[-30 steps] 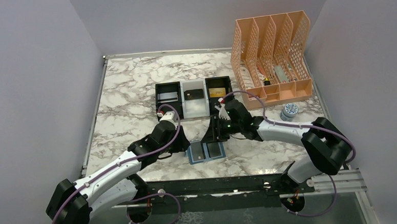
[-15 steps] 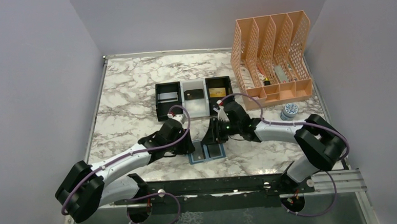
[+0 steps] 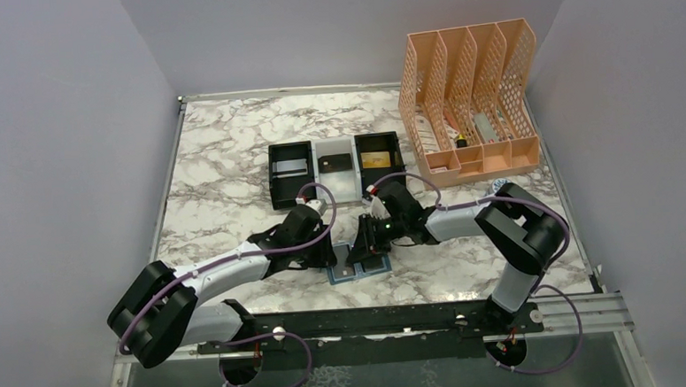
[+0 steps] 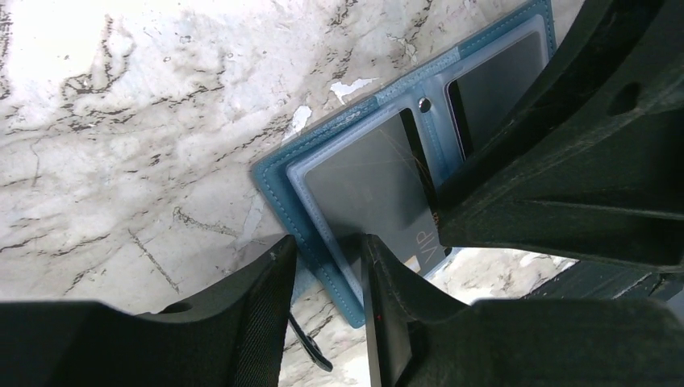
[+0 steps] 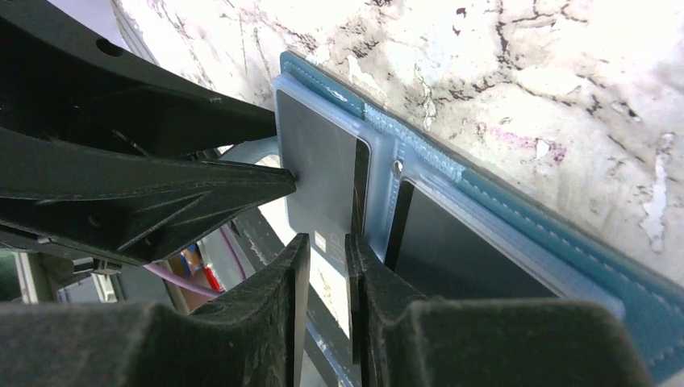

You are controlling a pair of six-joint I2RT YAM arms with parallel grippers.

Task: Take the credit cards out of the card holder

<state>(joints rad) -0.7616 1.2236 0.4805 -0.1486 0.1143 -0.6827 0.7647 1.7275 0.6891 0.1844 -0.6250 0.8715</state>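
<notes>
The blue card holder (image 3: pixel 369 269) lies open and flat on the marble near the front edge. In the left wrist view its left panel (image 4: pixel 323 189) holds a grey card (image 4: pixel 375 189) marked VIP, and the right panel holds a darker card (image 4: pixel 496 89). My left gripper (image 4: pixel 327 270) is open. It straddles the holder's outer edge, one finger on the table and one on the panel. My right gripper (image 5: pixel 323 266) has only a narrow gap between its fingers. Its tips are down over the near end of the grey card (image 5: pixel 319 173), with nothing clamped between them. The dark card (image 5: pixel 468 258) lies beside them.
A black-and-white three-compartment tray (image 3: pixel 315 195) stands behind the holder, with a grey (image 3: pixel 290 168), a black (image 3: pixel 333 164) and a gold card (image 3: pixel 374 160) in it. An orange mesh file organiser (image 3: pixel 472 98) stands at the back right. Walls close in on three sides.
My left gripper has moved right, up to the holder's left edge. My right gripper has moved left and down onto the holder's left panel.
</notes>
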